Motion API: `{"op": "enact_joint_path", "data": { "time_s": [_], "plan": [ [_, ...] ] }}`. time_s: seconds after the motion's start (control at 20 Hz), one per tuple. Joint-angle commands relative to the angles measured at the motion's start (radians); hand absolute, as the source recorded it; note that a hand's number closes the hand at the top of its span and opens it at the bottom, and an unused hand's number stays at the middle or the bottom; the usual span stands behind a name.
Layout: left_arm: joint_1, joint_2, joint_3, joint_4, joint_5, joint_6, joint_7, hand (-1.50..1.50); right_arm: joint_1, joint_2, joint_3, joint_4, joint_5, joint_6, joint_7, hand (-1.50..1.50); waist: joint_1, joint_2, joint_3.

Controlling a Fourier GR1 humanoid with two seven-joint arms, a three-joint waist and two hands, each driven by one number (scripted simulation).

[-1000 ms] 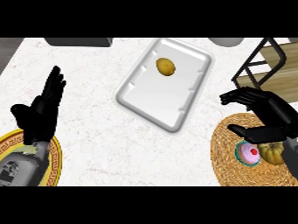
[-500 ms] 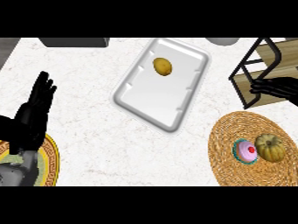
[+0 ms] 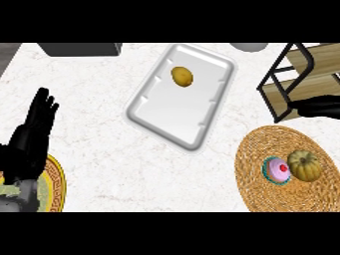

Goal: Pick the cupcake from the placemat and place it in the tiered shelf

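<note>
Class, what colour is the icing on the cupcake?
Pink with a red centre; the cupcake shows best in head view.

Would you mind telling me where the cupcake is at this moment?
In the head view, the cupcake sits on the woven placemat at the lower right, just left of the pumpkin, with the tiered shelf farther back.

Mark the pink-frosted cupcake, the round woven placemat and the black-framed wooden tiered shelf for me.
pink-frosted cupcake [image 3: 277, 171], head view, on its frosting.
round woven placemat [image 3: 264, 196], head view, on bare weave, lower left.
black-framed wooden tiered shelf [image 3: 327, 55], head view, on a wooden board.
</note>
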Motion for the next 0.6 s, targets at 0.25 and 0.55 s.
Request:
{"op": "enact_joint_path", "data": {
  "time_s": [0.25,0.55],
  "plan": [
    [-0.012,-0.034,-0.019,-0.018,-0.039,0.013,0.019,0.0,0.137,0.058,0.118,-0.259,0.436,-0.133,0.085,-1.5,0.007,0.009,0.0],
    [-0.007,0.003,0.049,-0.006,-0.004,-0.054,0.01,0.0,0.257,0.096,0.216,-0.314,0.751,-0.259,0.053,-1.5,0.01,0.009,0.0]
  ]
}}
